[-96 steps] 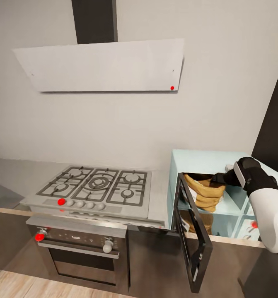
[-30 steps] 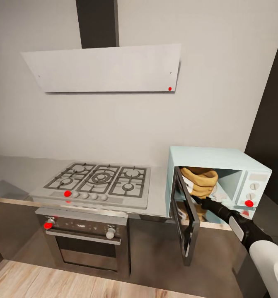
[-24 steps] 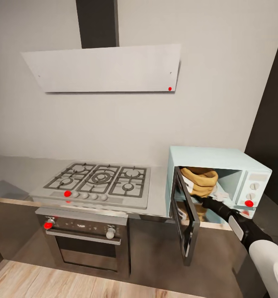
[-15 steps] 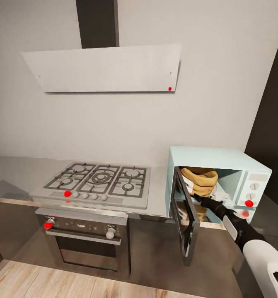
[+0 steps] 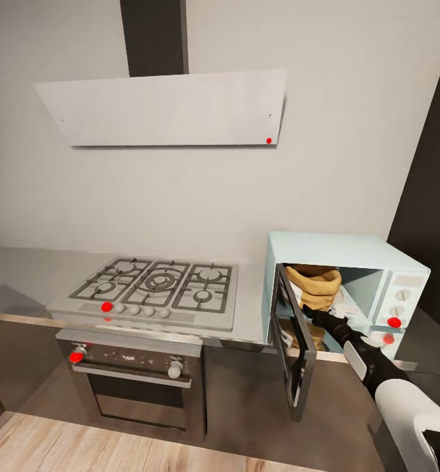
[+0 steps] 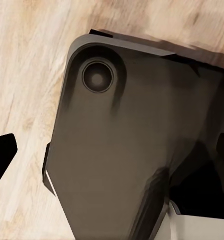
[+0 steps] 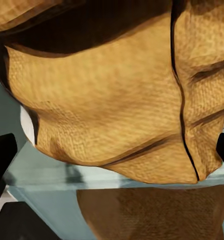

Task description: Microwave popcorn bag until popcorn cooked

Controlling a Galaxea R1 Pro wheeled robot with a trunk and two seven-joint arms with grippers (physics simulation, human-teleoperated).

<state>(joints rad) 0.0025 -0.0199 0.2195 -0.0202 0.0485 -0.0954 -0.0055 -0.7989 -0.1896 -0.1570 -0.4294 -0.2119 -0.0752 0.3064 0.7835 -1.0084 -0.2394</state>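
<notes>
The pale-blue microwave (image 5: pixel 341 252) stands on the countertop (image 5: pixel 20 272) at the right, its dark glass door (image 5: pixel 296 351) swung wide open. Inside sits the orange-brown popcorn bag (image 5: pixel 318 287), upright on the glass floor, with a strip of white label (image 7: pixel 25 125) at its side. The popcorn itself is hidden in the bag. My right gripper (image 5: pixel 315 315) is open at the mouth of the microwave, right in front of the bag (image 7: pixel 106 100), one fingertip (image 7: pixel 0 152) to each side of it. My left gripper (image 6: pixel 112 150) hangs open over my own dark base.
A gas hob (image 5: pixel 157 285) with a built-in oven (image 5: pixel 138 387) under it lies left of the microwave, below a white hood (image 5: pixel 167 108). The open door juts out past the counter's edge. A dark tall cabinet (image 5: pixel 436 196) stands at the right, with wood floor (image 5: pixel 36 446) below.
The view pulled back since the oldest frame. Over the last second my right gripper crept slightly left and in toward the bag, which stays in the microwave.
</notes>
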